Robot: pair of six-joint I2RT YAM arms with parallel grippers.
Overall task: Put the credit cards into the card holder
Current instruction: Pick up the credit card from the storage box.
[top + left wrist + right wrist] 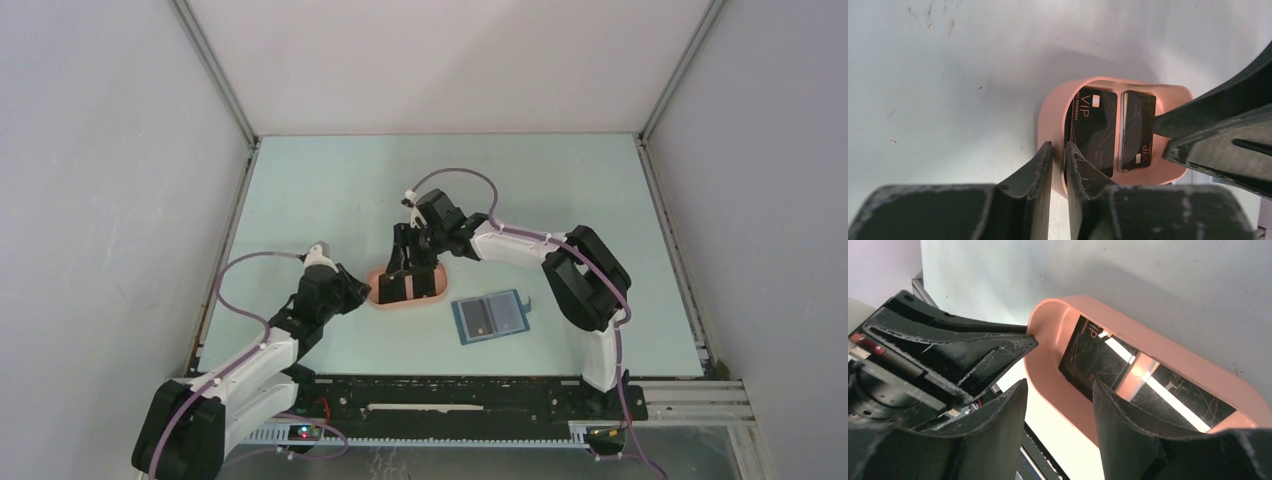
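Two black credit cards [1093, 127] [1139, 131] lie side by side in a pink oval tray [1050, 107]. My left gripper [1058, 146] is at the tray's left end, its jaws closed on the end wall, one finger outside and one inside over a card. From the far side, my right gripper [1059, 385] hovers over the tray. It is open, with one finger [1128, 425] above a card [1088, 362]. The card holder [490, 316], a blue wallet, lies open on the table to the tray's right.
The tray [432, 292] sits near the middle front of the pale green table [560, 190]. Both grippers [362, 290] [408, 272] crowd around it. White walls enclose the table on three sides. The black base rail [450, 395] runs along the near edge.
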